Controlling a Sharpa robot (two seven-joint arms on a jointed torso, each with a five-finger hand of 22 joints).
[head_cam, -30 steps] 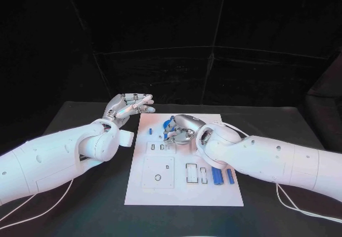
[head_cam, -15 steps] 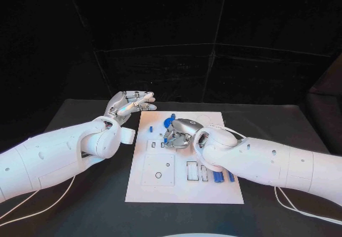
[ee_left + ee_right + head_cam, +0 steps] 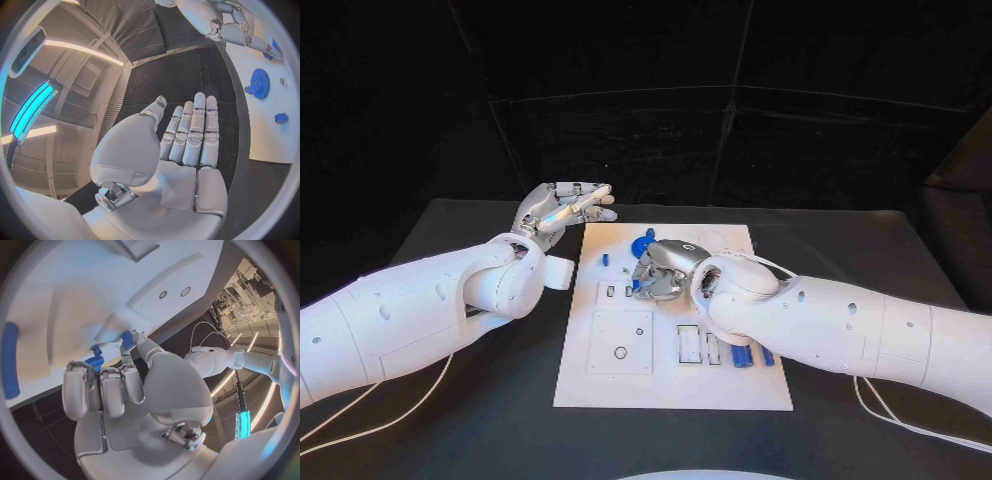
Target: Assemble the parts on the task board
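Little has been shifted since a second ago: the right hand point(image 3: 664, 270) has been eased a touch nearer the robot, down the board point(image 3: 675, 395), while the left hand point(image 3: 560, 212) has been kept where it was.

Nearest the robot, two blue bars point(image 3: 741, 356) are laid side by side on the board's right part, long axes running near to far, beside the empty rectangular slots point(image 3: 689, 344). They are untouched, and lie just in front of the right hand's wrist.

Further on, the right hand is bent down over the board's middle. In its wrist view a small blue part point(image 3: 127, 340) is pinched at the fingertips point(image 3: 132, 336), right against the board; a blue toothed piece point(image 3: 95, 362) is seen just beside it. Whether that second piece is gripped too cannot be told. The placing is judged to be under way, with the part pointing down at the board.

Beyond, the blue gear point(image 3: 639, 246) is seated on the board, close behind the right hand, and a small blue peg point(image 3: 604, 262) stands towards the left edge.

Farthest, the left hand is held off the board's far left corner, fingers straight and close together, nothing in it. The gear is seen beyond its fingertips in the left wrist view point(image 3: 259, 83). The right hand is the nearer to every part, so the coming move is judged to be its own.
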